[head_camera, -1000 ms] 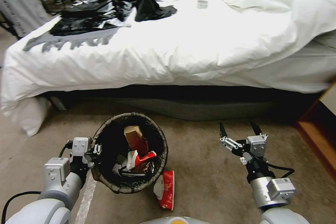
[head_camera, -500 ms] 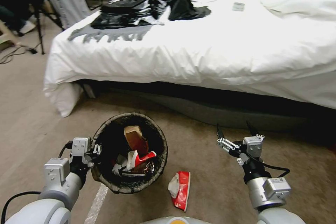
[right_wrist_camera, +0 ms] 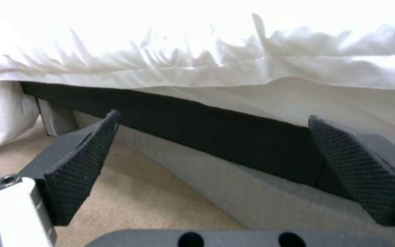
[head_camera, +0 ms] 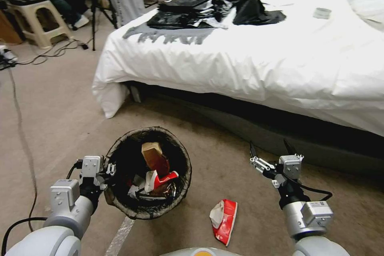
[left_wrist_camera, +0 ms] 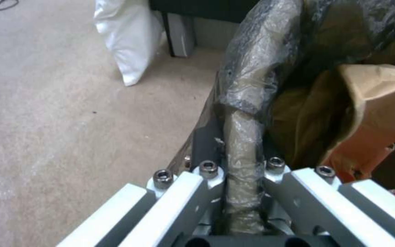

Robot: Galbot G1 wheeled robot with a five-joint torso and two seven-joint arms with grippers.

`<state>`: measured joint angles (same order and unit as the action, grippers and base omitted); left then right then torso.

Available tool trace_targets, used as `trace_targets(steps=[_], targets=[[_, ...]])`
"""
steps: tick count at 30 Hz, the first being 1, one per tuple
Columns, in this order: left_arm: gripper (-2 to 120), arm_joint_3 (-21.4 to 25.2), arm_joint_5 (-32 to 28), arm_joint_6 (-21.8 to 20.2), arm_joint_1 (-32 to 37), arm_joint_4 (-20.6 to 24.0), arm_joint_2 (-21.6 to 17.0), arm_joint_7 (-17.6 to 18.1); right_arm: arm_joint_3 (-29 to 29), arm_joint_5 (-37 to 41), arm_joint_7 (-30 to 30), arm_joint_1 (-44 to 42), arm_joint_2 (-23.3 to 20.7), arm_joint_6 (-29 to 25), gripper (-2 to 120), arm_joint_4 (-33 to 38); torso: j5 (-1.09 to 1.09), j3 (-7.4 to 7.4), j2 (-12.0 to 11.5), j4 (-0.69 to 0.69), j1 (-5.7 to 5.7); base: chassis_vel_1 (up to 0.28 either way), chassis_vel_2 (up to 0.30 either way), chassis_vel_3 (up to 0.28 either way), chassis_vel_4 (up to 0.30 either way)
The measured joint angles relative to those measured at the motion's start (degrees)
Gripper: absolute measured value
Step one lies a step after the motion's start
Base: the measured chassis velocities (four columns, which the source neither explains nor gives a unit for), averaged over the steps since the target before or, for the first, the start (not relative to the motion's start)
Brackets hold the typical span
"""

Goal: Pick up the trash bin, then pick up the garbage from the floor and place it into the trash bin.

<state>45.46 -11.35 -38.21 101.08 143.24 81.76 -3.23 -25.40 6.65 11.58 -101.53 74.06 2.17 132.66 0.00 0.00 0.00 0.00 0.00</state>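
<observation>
At the near left, the trash bin hangs by its bagged rim, pinched tight in the left gripper. Right of it on the carpet lies a red-white carton. Farther right, the right gripper hovers with fingers spread wide, empty, before the bed.

Beige carpet spreads under me, and at my twelve to two o'clock stands a wide bed draped in rumpled white bedding over a dark base. Black plastic bags and a grey cloth lie heaped on its far side at twelve. At ten o'clock I see a cream plastic stool, with dark cables trailing over the carpet.
</observation>
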Motion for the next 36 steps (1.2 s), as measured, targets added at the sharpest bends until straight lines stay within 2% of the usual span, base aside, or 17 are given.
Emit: trace_targets(steps=[17,36], targets=[[1,0.0,0.0,0.1,-0.2,0.0,-0.2,0.1,0.3,0.1,1.2,0.2,0.0,1.4,100,0.1,0.0,0.0,0.0,-0.01,0.0,0.0,0.0,0.0,0.0],[1,0.1,0.2,0.2,0.0,0.0,0.2,0.1,1.0,-0.1,1.3,0.5,-0.1,1.4,100,-0.2,0.0,0.0,0.0,0.0,0.0,0.079,-0.08,-0.077,0.083]])
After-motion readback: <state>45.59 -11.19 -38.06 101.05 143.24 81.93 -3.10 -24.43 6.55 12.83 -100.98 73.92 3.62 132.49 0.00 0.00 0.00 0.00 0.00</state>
